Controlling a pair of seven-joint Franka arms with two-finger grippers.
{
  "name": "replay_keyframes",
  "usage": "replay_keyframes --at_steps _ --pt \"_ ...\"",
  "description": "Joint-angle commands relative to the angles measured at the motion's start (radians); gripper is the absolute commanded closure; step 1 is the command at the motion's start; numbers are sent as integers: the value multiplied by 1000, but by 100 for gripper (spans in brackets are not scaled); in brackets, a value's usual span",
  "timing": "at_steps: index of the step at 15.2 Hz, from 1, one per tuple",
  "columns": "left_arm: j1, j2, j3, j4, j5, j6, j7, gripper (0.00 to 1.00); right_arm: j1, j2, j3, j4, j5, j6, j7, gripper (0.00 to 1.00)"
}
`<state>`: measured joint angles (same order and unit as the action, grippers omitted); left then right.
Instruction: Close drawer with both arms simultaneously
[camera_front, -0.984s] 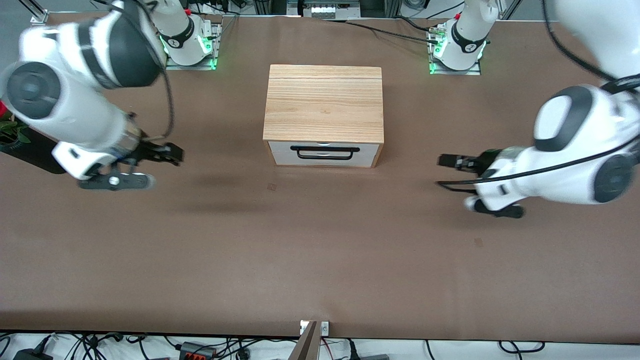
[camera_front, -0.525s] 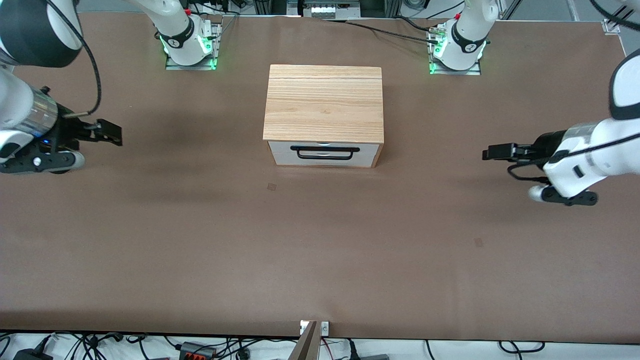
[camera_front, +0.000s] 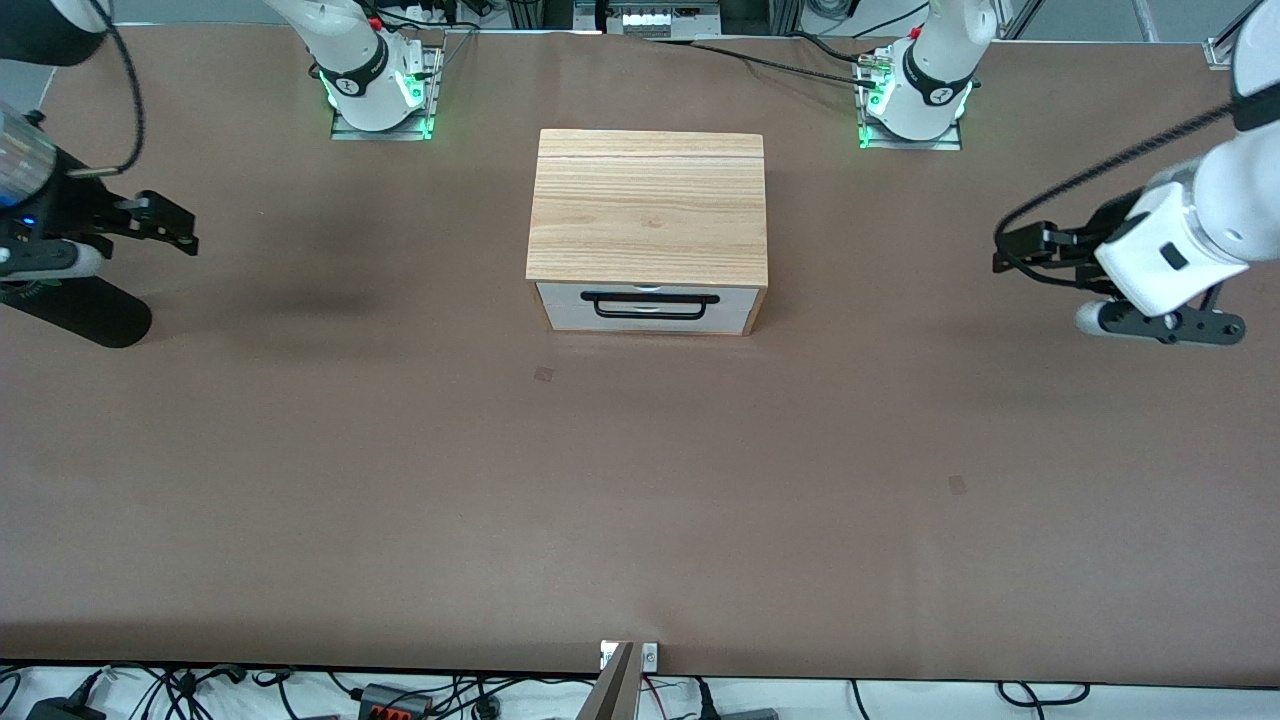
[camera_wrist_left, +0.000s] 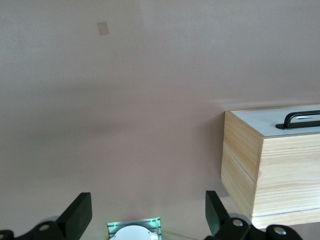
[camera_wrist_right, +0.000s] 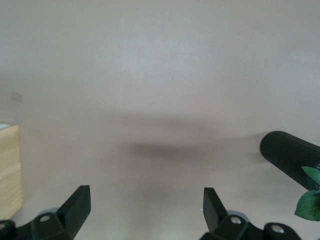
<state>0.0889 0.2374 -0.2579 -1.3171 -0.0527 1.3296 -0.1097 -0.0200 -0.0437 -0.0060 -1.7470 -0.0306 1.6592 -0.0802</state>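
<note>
Currently the drawer (camera_front: 647, 309) is sitting flush in the wooden cabinet (camera_front: 648, 205) at the centre of the desk (camera_front: 640, 500), its white panel and black bar handle (camera_front: 651, 304) facing 6 o'clock toward the front camera. The handle's long axis is running 3 to 9 o'clock. The left pincer (camera_front: 1020, 248) is hovering over the desk at the left arm's end, with the drawer lying at its 9 o'clock; its fingers (camera_wrist_left: 76, 215) are spread wide and holding nothing. The right pincer (camera_front: 170, 222) is hovering at the right arm's end, the drawer at its 3 o'clock, fingers (camera_wrist_right: 75, 206) likewise wide apart and empty. Both are standing well apart from the drawer, roughly equally. Judged from this, the closing appears done.
</note>
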Motion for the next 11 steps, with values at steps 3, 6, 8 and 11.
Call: replay_keyframes --at_steps 3,6,8,11 --pt "20 -367 -7 -506 -7 232 -4 0 -9 -22 -5 3 35 -24 170 0" --pt "20 -385 -6 -528 -19 249 -5 0 -12 -13 -5 9 54 -15 183 0" --pt "20 -391 -6 -536 -19 247 -27 0 -12 7 -5 58 41 -16 180 0" --pt "22 -379 -3 -527 -19 235 -13 0 -9 24 -3 60 44 -21 197 0"
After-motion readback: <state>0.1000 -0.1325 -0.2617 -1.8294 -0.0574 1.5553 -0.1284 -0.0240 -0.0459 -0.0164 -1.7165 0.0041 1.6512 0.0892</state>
